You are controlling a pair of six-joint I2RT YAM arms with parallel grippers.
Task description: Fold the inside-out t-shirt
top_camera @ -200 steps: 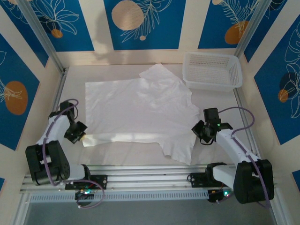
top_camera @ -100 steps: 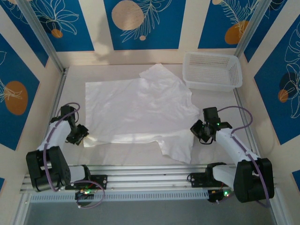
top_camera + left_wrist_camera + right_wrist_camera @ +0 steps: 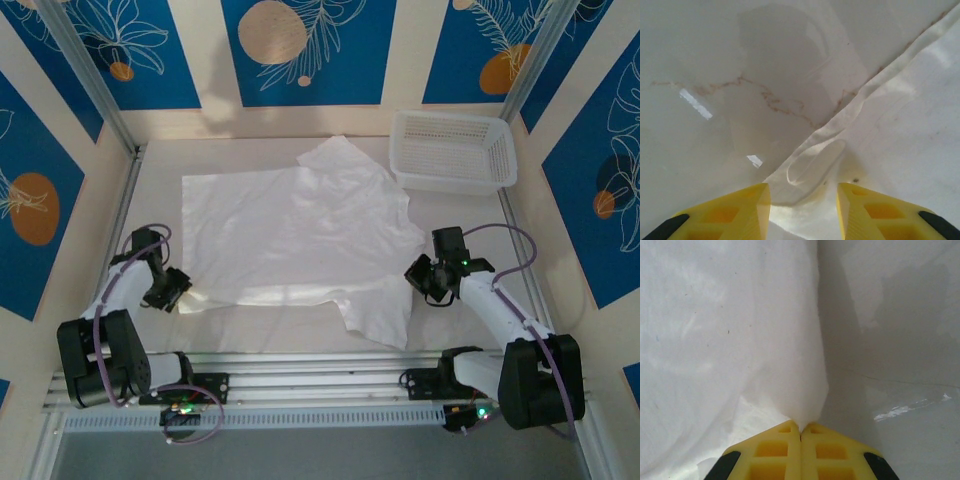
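The inside-out t-shirt (image 3: 300, 235) lies spread flat and white across the middle of the table, one sleeve toward the back and a flap hanging toward the front edge. My left gripper (image 3: 181, 291) sits at its near left corner. In the left wrist view this gripper (image 3: 802, 200) is open, and the hemmed corner of the t-shirt (image 3: 815, 165) rests loose on the table between the yellow fingers (image 3: 747, 207). My right gripper (image 3: 418, 275) is at the right edge of the cloth. In the right wrist view it (image 3: 801, 429) is shut on a pinched point of the t-shirt (image 3: 730, 330).
A white mesh basket (image 3: 452, 150) stands at the back right, just beyond the shirt's sleeve. Bare table (image 3: 300, 325) runs along the front, ahead of the arm bases. Patterned walls and metal posts close in the sides and the back.
My left gripper has opened and let go of the shirt's near left corner, which now lies on the table. The right gripper stays shut on the cloth and has barely moved.
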